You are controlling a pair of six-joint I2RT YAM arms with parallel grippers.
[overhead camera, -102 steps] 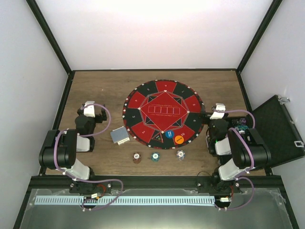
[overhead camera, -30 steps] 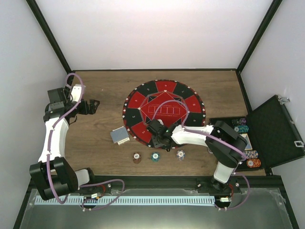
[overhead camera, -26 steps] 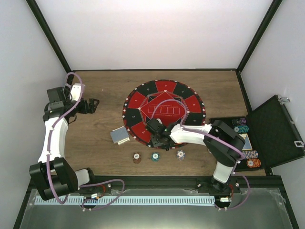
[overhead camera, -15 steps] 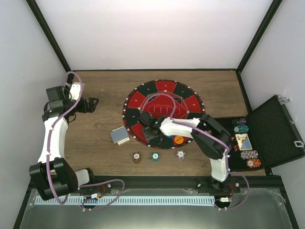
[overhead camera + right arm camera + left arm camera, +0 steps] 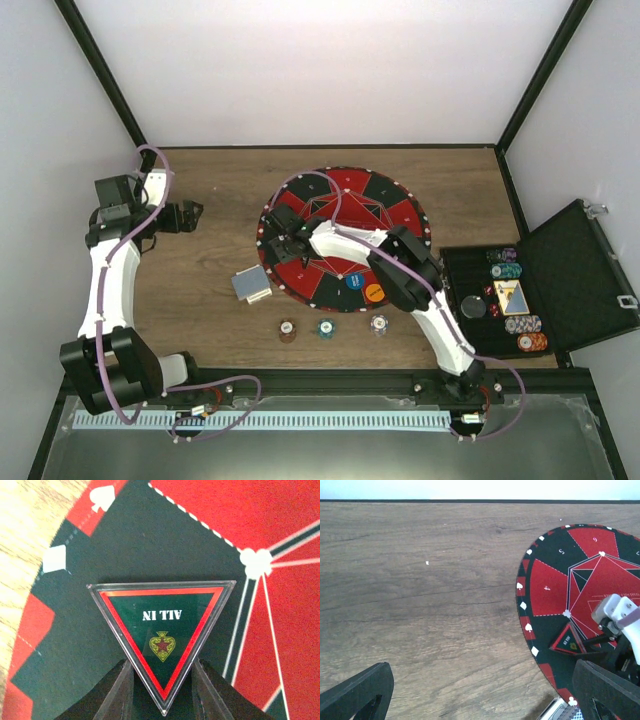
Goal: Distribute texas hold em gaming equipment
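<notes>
A clear triangular "ALL IN" marker [image 5: 161,625] lies flat just over the left side of the round red-and-black mat [image 5: 392,214]. My right gripper [image 5: 161,662] is shut on its near corner, one finger against each edge. In the top view that gripper [image 5: 285,238] sits over the mat's left rim. A grey-blue card deck [image 5: 251,285] lies on the wood left of the mat. A brown chip [image 5: 288,328], a teal chip [image 5: 325,326] and a white chip [image 5: 378,323] lie below the mat. A blue chip [image 5: 352,282] and an orange disc [image 5: 374,293] rest on it. My left gripper [image 5: 192,215] hangs open over bare wood.
An open black case [image 5: 575,275] stands at the right edge with more chips [image 5: 522,322] and a card pack in its tray. Black frame posts border the table. The left wrist view shows the mat's rim [image 5: 522,605] and the marker [image 5: 566,641].
My right arm has swung left across the mat, taking the triangular marker from the mat's near edge to its left side. The left arm has risen higher over the wood.
</notes>
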